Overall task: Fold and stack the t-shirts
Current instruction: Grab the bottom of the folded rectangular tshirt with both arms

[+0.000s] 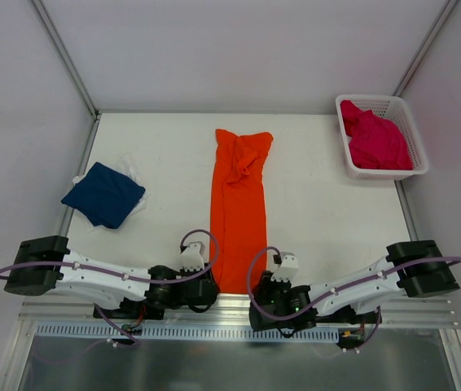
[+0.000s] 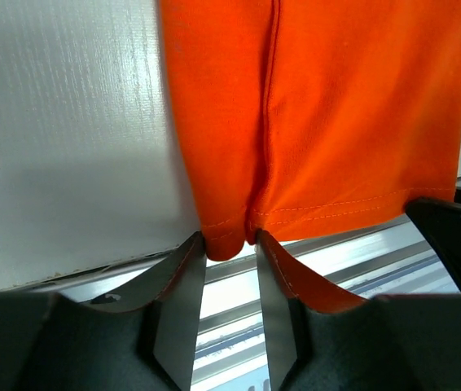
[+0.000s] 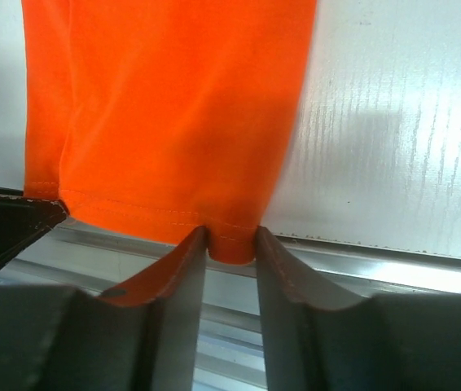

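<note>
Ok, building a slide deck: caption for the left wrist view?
Left gripper pinching the hem corner of the orange t-shirt at the edge of the table.

**Free room**
- Bare table (image 1: 320,204) between the orange t-shirt (image 1: 237,212) and the basket (image 1: 385,173): the widest lane, running from near edge to far edge.
- A narrower bare lane between the navy t-shirt (image 1: 103,194) and the orange t-shirt.

**Obstacles**
- Orange t-shirt: a long flat strip down the middle, dividing the two lanes.
- Navy t-shirt: a low folded pad at the left edge, lying on a white scrap (image 1: 133,169).
- Basket: raised walls in the far right corner, with the magenta t-shirt (image 1: 375,140) heaped above its rim.
- Left gripper (image 2: 230,240) and right gripper (image 3: 230,236): each pinches a near hem corner, and both arms lie along the near rail (image 1: 230,305).
- Slanted frame posts (image 1: 63,53) at the far corners.
</note>
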`<state>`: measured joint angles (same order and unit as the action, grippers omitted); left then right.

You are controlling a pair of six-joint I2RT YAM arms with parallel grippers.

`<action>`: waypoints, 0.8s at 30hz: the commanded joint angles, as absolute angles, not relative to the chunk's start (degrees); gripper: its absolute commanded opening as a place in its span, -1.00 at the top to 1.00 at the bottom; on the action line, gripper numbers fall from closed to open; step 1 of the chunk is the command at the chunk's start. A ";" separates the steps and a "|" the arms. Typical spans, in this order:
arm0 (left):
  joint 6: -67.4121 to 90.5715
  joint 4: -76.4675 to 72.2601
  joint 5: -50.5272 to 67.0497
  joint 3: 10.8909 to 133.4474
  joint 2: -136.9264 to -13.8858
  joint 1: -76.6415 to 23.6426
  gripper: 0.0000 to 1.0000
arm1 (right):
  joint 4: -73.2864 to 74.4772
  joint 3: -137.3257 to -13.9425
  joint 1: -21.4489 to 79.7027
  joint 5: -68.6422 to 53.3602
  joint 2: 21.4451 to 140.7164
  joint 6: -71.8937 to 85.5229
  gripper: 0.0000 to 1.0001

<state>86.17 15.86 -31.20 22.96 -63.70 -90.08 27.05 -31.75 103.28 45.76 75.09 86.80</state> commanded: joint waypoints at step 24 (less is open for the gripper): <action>65.75 18.90 -39.64 31.11 -68.65 -81.30 1.00 | 44.82 -40.78 99.94 54.31 76.65 85.09 0.99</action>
<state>70.13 16.53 -37.95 29.12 -70.96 -82.43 39.11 -39.62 101.38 50.33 78.72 87.53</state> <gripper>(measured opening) 0.020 0.029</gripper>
